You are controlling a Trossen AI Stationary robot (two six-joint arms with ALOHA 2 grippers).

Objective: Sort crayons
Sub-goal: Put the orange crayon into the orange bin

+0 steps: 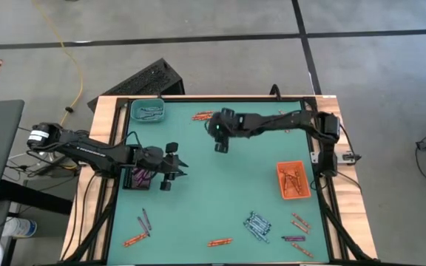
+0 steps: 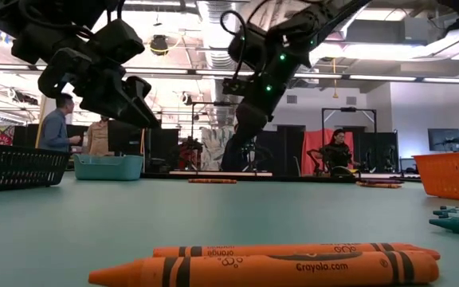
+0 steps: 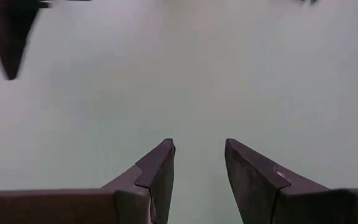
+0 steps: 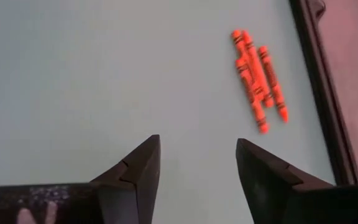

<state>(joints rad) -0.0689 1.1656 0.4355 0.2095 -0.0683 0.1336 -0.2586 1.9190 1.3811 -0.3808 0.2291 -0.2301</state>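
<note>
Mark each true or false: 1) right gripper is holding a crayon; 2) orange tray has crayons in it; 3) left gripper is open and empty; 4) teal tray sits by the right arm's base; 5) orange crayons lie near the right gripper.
1) False: the right gripper is open and empty.
2) True: the orange tray holds crayons.
3) True: the left gripper holds nothing.
4) False: the teal tray sits at the far-left corner.
5) True: the orange crayons lie on the mat nearby.

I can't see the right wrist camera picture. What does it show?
The right gripper hangs open and empty over the green table. A small bunch of orange crayons lies ahead, near the table's dark edge.
</note>
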